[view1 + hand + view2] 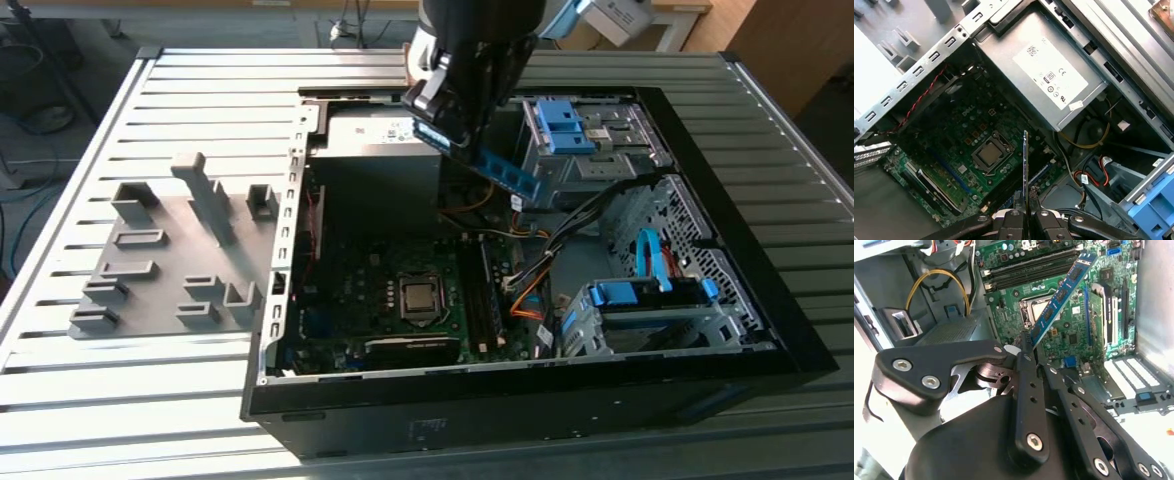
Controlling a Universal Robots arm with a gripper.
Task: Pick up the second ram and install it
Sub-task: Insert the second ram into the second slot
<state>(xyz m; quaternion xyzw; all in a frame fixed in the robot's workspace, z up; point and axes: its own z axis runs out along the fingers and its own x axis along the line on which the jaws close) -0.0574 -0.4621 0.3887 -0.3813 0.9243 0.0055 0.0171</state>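
My gripper hangs over the rear part of the open computer case, shut on the second ram. It is a long blue stick that slopes down toward the exterior view's right, above the motherboard. In the second wrist view the black fingers clamp the ram near its middle, and one end points toward the dark memory slots. The first wrist view looks along the ram's thin edge, pinched by the gripper above the processor socket.
A grey slotted holder tray lies on the slatted table at the exterior view's left. Inside the case are the power supply, blue drive cages, loose cables and an expansion card.
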